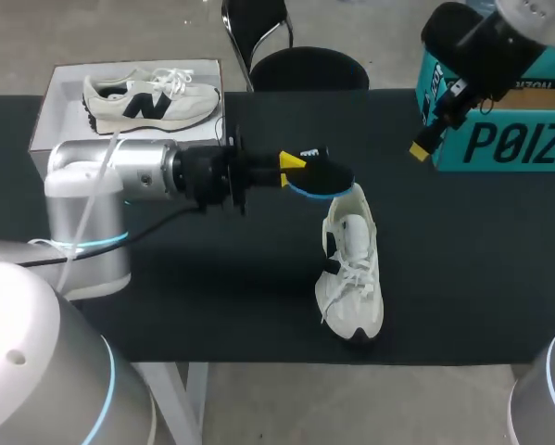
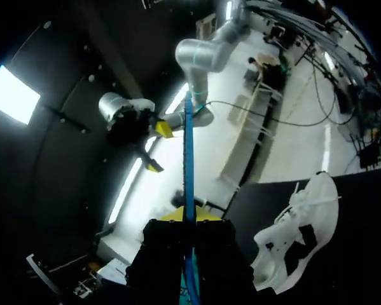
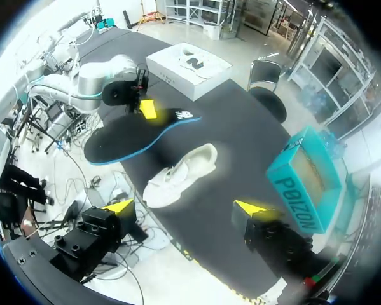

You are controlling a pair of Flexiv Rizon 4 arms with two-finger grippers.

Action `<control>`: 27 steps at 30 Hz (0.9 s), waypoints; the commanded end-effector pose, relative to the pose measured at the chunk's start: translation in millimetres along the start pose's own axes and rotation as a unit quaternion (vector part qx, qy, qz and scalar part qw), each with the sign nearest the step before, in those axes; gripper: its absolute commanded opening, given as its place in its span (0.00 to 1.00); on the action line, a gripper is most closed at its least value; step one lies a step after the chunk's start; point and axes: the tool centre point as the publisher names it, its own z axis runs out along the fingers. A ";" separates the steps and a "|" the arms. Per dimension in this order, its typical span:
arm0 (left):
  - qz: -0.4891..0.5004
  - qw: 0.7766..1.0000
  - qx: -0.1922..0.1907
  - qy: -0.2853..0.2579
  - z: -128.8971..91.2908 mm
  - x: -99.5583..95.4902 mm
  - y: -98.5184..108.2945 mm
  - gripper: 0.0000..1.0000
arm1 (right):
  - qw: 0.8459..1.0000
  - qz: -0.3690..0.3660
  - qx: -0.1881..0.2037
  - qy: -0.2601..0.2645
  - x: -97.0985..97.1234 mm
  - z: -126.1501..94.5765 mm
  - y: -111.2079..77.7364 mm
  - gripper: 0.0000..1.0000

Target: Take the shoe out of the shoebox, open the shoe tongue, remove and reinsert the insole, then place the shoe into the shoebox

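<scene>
My left gripper (image 1: pixel 294 163) is shut on the side of a black insole with a blue edge (image 1: pixel 325 176), held in the air just above the heel of the white shoe (image 1: pixel 353 278). That shoe lies on the black table, toe toward the front edge. In the left wrist view the insole (image 2: pixel 189 152) runs edge-on out from between the yellow tips of that gripper (image 2: pixel 189 217), with the shoe (image 2: pixel 298 235) beside it. My right gripper (image 3: pixel 187 208) is open and empty, high above the table's right side (image 1: pixel 428 141). From there I see the insole (image 3: pixel 139 136) and shoe (image 3: pixel 177 175) below.
A white shoebox (image 1: pixel 55 93) at the back left holds a second white shoe with a dark logo (image 1: pixel 147 97). A teal box (image 1: pixel 509 130) stands at the back right under my right arm. The table's front edge (image 1: pixel 258 357) is close in front of the shoe's toe.
</scene>
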 end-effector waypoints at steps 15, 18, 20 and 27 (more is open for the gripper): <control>0.630 0.766 0.055 0.115 -0.7 -4.6 -15.5 0.00 | 1.000 0.000 0.001 0.000 -0.4 0.9 1.1 1.00; 0.639 0.757 0.057 0.121 -2.3 -2.1 -14.0 0.00 | 1.000 0.000 0.001 0.000 -0.4 0.9 1.1 1.00; 0.654 0.742 0.065 0.131 -3.7 -0.4 -14.3 0.00 | 1.000 0.000 0.001 0.000 -0.4 0.9 1.1 1.00; 0.659 0.734 0.061 0.150 -5.9 10.3 -4.3 0.00 | 1.000 0.000 0.001 0.000 -0.4 0.9 1.1 1.00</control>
